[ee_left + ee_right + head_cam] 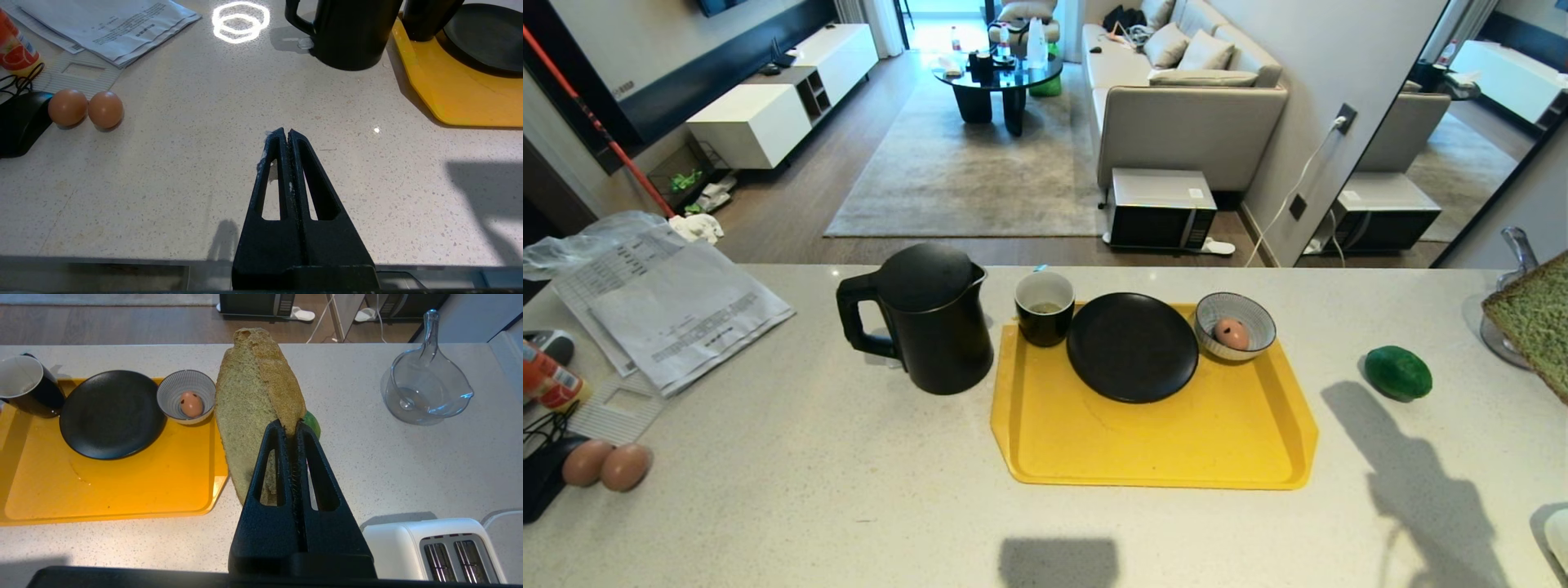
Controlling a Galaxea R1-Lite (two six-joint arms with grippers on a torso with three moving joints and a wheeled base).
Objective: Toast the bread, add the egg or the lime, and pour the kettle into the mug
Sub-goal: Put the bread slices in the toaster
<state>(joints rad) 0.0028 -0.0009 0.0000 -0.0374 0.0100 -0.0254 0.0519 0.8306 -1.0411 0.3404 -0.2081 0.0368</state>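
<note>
- Holding the bread (249, 400) edge-on in my right hand (291, 428), I have the fingers clamped tight on its brown crust, and the slice sticks out ahead of them, raised over the bench (388, 465).
- The toaster (445, 547) sits on the bench just below and to the right of that hand, slots up; I judge the slice's long axis must line up with a slot (435, 555) before I lower it.
- The right arm is plainly the nearer one for this; my left hand (287, 132) hangs pressed shut and empty over bare bench, with the kettle (347, 32) ahead of it.
- The bread is pale green and porous, soft crumb inside a rough crust.
- The lime (1398, 372) is glossy and oval, lying on the bench right of the yellow tray (1160, 441).
- On the tray's far edge stand the mug (1045, 308), a matte black plate (1132, 347) and a striped bowl (1235, 327) holding an egg (1232, 333); the kettle is just left of it.
</note>
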